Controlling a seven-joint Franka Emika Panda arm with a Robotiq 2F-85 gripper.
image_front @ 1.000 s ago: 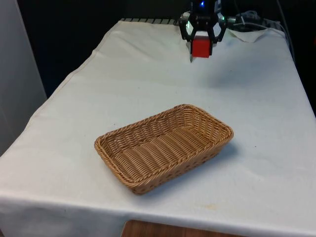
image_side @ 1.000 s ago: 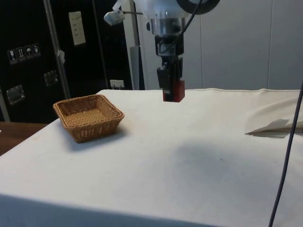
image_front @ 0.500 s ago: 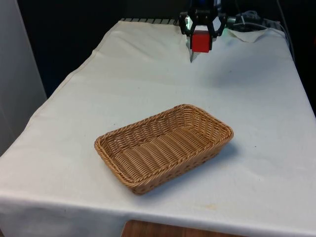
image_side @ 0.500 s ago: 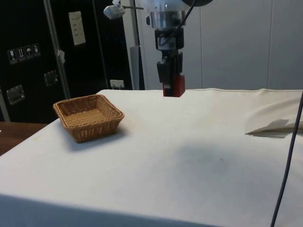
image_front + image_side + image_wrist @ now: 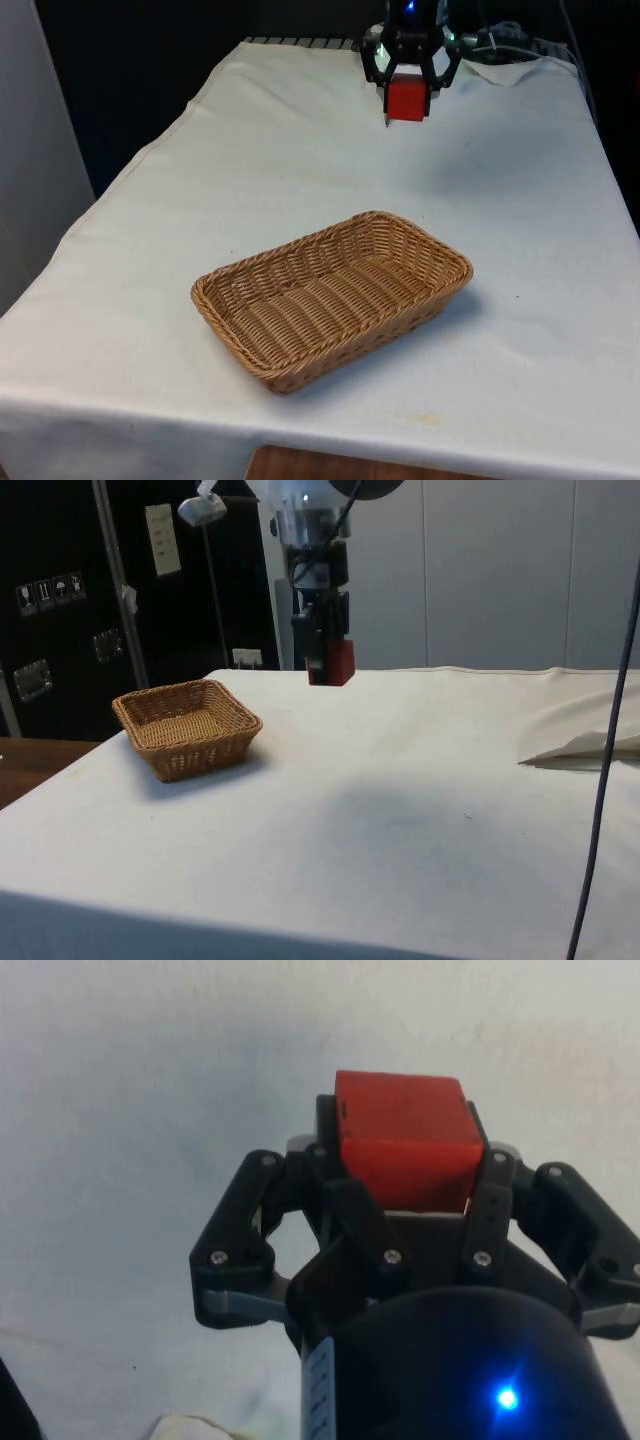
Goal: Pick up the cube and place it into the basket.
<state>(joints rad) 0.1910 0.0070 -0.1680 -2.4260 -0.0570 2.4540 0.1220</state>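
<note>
White cloth covers the whole surface [image 5: 200, 190], lying mostly flat, with a bunched fold [image 5: 585, 748] at the side view's right edge.

Item one, in the middle across the front view, towards the near edge: rectangular woven wicker basket [image 5: 331, 297], tan, open-topped, set at an angle to the surface edges. Nothing lies in it. In the side view the basket [image 5: 186, 726] sits at the left, with dark cabinets [image 5: 60, 600] behind it.

Item two, at the far end of the surface, to the right of the basket's middle in the front view: black two-finger pincer [image 5: 408, 92], pointing downwards on the white arm [image 5: 305, 505]. It is pinching the small red cube [image 5: 406, 99], one finger on each of two opposite faces. In the wrist view the cube [image 5: 405, 1140] sits squarely between the fingers [image 5: 493, 1195], its lower face clear of them.

Position of the cube: held in the air above the cloth, not touching it, well apart from the basket. In the side view the pincer [image 5: 322, 668] and cube [image 5: 334, 663] hang to the right of the basket and higher than its rim.
</note>
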